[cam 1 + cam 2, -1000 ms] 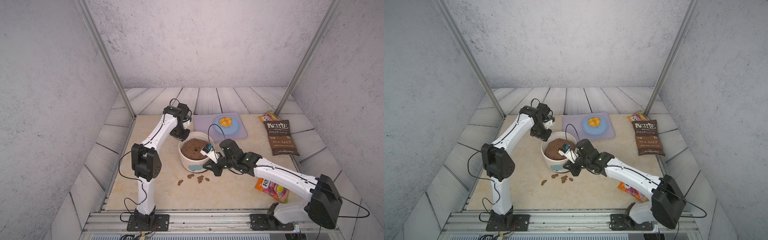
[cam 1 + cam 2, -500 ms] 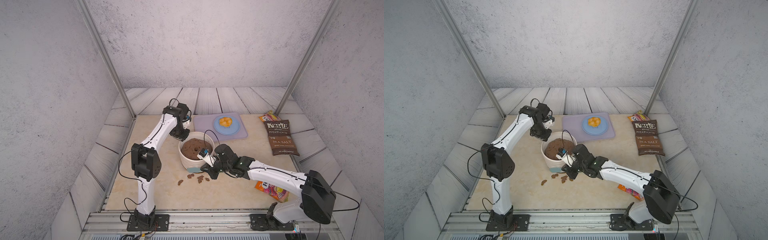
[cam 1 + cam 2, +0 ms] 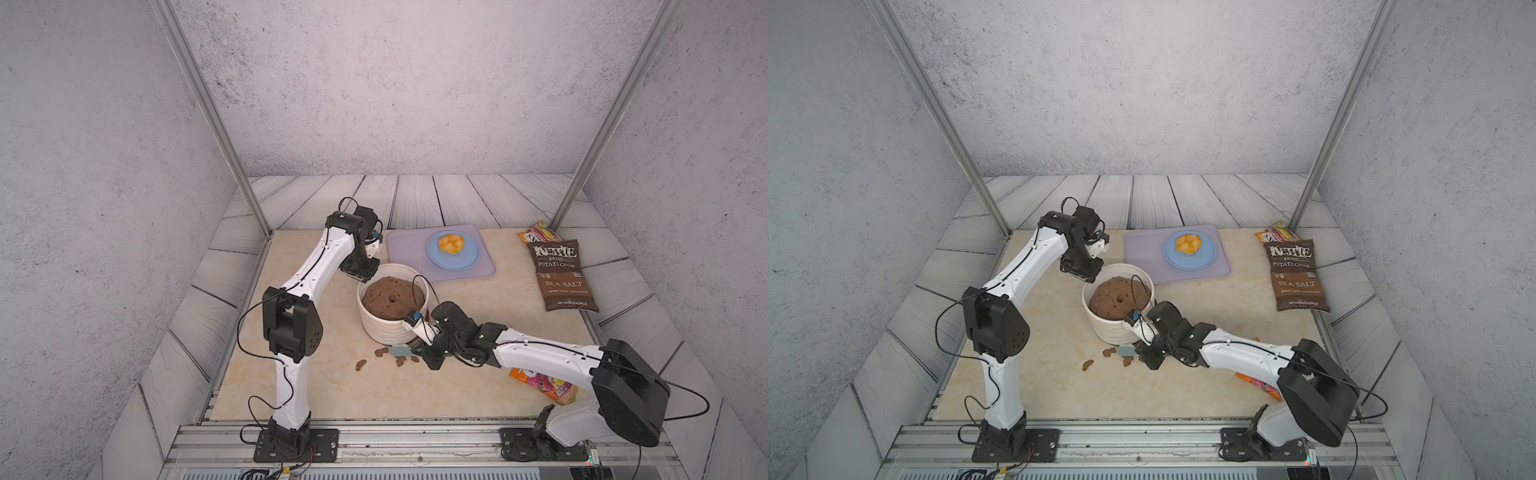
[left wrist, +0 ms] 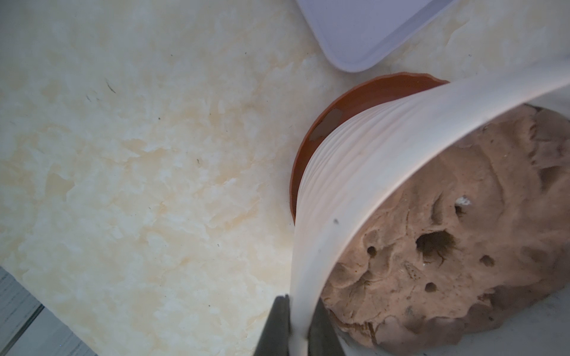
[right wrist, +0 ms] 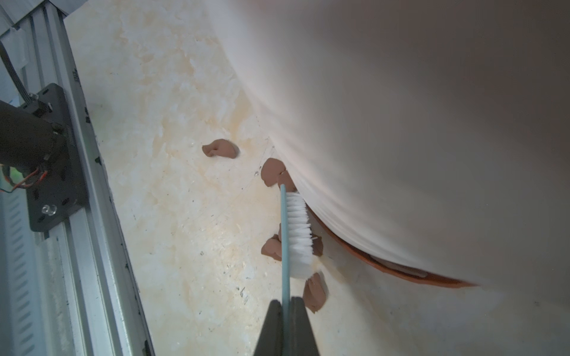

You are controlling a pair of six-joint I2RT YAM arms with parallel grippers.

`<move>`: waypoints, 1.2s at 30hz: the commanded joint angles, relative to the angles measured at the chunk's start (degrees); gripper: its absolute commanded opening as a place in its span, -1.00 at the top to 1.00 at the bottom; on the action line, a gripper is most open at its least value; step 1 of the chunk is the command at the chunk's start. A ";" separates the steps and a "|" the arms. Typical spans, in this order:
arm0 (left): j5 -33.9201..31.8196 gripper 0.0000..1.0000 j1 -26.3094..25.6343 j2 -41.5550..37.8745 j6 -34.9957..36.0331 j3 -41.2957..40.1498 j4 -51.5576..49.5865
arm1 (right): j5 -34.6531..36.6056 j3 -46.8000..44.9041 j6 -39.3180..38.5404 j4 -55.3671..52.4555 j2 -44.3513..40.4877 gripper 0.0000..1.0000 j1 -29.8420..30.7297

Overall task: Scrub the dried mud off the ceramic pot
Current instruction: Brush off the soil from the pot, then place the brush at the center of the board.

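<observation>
Table (image 3: 332,395): marbled cream top; unchanged.

Ceramic pot (image 3: 384,328): cream, ribbed, upright in a rust-brown saucer (image 4: 311,145) at mid-table; holds a soil mound (image 3: 392,297); same spot as a second ago.

Left gripper (image 4: 300,311): pinching the pot's far rim, one finger outside the wall, one inside; unmoved; judged to be steadying the pot.

Right gripper (image 5: 286,303): pressed tight on the thin teal handle of a brush (image 5: 297,234); in the last second it has dropped from near the pot's rim to the foot of the near wall; white bristles face the wall just above the saucer edge; contact likely, not certain.

Dried mud (image 5: 220,148): brown flakes loose on the table beside the pot's foot, some under the brush; number seemingly unaltered.

Reading: one downward stroke spent; the near wall shows no mud in the right wrist view, though blurred; other faces unchecked.
</observation>
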 commanded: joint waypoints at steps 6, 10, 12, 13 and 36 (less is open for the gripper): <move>-4.52 0.95 0.94 4.45 4.78 0.05 2.36 | -6.43 -0.42 0.01 -6.74 -7.88 1.00 2.04; -5.24 0.95 0.94 5.12 8.24 0.76 4.37 | -7.53 1.05 -2.64 -11.45 -9.82 1.00 2.04; -4.52 0.94 0.94 5.09 10.67 0.69 5.90 | -7.43 2.32 -4.04 -13.81 -10.52 1.00 2.04; -4.13 0.94 0.94 5.02 11.95 0.76 6.43 | -7.19 2.87 -4.62 -14.82 -10.77 1.00 2.04; -1.59 0.48 0.86 5.31 18.17 1.03 9.28 | -3.19 9.89 -15.50 -27.36 -12.20 1.00 -4.43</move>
